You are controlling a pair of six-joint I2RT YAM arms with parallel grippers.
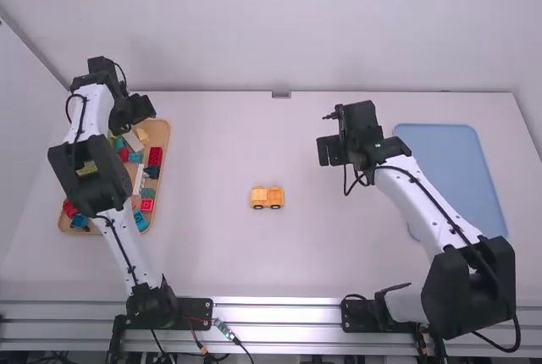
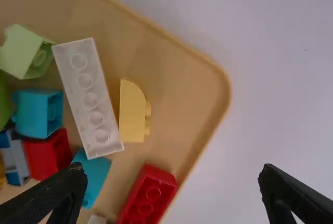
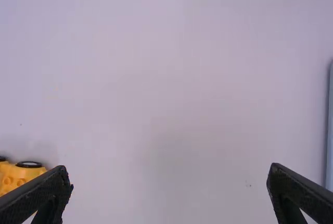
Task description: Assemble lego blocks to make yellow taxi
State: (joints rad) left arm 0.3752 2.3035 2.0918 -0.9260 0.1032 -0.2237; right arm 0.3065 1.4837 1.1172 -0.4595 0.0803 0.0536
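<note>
An orange-yellow wheeled base (image 1: 268, 197) stands on the table at the middle; part of this base (image 3: 20, 174) shows beside a finger in the right wrist view. My left gripper (image 1: 142, 112) is over the far end of the block tray. A yellow curved brick (image 2: 132, 112) lies in that tray, next to a long white brick (image 2: 88, 99); my left gripper (image 2: 173, 187) stands wide open above them, holding nothing. My right gripper (image 1: 330, 151) is over the table, right of the base. In the right wrist view my right gripper (image 3: 169, 179) is open and empty.
The wooden tray (image 1: 167, 140) at the left holds several loose bricks, among them a red brick (image 2: 148, 198), a teal brick (image 2: 39, 113) and a light green brick (image 2: 22, 52). A blue mat (image 1: 449, 169) lies at the right.
</note>
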